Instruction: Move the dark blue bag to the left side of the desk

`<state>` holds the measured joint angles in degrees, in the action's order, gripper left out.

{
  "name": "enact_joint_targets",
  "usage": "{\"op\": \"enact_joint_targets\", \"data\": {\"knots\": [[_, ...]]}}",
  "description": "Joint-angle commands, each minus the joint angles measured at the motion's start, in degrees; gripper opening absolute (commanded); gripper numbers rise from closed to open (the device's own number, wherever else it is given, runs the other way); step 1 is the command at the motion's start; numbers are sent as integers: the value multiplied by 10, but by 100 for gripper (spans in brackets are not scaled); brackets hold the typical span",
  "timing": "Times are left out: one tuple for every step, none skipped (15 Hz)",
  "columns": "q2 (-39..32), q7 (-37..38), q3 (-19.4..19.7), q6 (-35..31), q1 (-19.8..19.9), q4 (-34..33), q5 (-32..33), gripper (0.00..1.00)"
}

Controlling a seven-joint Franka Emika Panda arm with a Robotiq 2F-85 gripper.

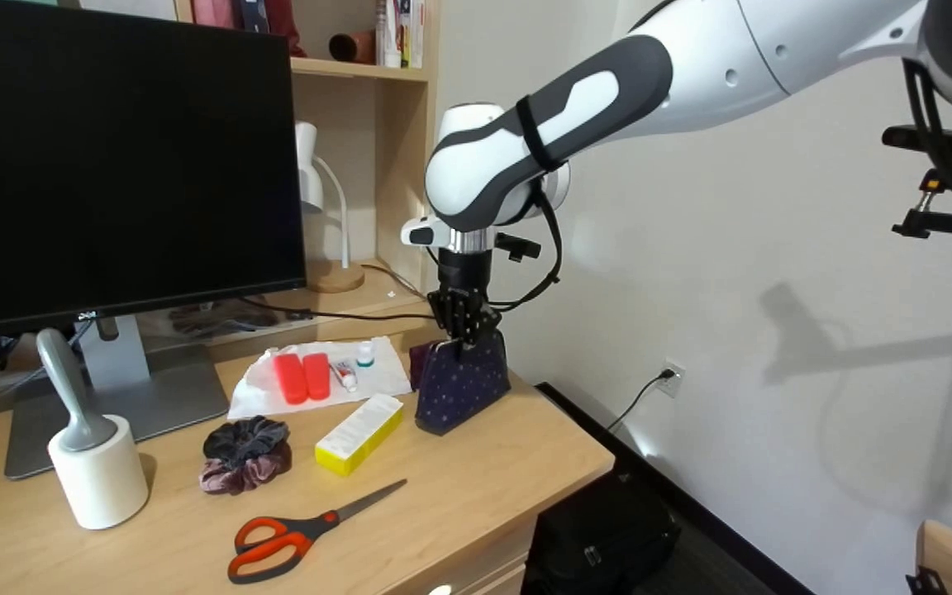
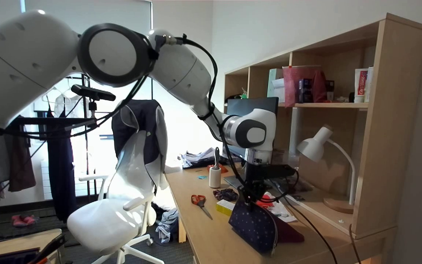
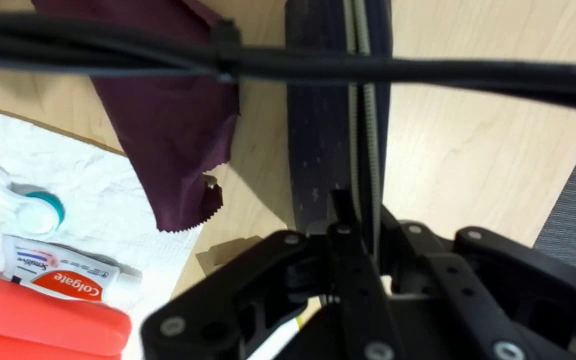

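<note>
Box (image 1: 359, 433) near bag (image 1: 461, 388), scissors (image 1: 315, 526) on desk (image 1: 484, 487)

The dark blue bag (image 1: 464, 384), scattered with small pale specks and narrowed towards its top, is held upright near one end of the pale wooden bench (image 1: 476, 496). It is pinched at its top edge, where two pale zip strips (image 3: 353, 125) are seen side by side.

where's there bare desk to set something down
Bare desk lies between the scissors, yellow-sided box, dark blue bag and front edge; a smaller patch lies between the lint roller, scrunchies and scissors' handles. Crowded: the white sheet with red items and toothpaste.
</note>
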<state>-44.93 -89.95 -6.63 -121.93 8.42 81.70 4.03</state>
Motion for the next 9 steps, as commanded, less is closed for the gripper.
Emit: {"op": "enact_joint_targets", "data": {"knots": [[24,17,2,29,-17,9,-7,9],[27,22,4,38,-24,8,-3,10],[29,26,4,48,-30,8,-2,9],[32,27,2,63,-37,5,0,11],[33,26,2,81,-44,-2,3,9],[34,24,2,100,-53,-9,8,9],[33,21,1,119,-61,-20,11,9],[33,23,3,144,-72,-34,17,9],[31,26,4,173,-84,-51,24,9]]}}
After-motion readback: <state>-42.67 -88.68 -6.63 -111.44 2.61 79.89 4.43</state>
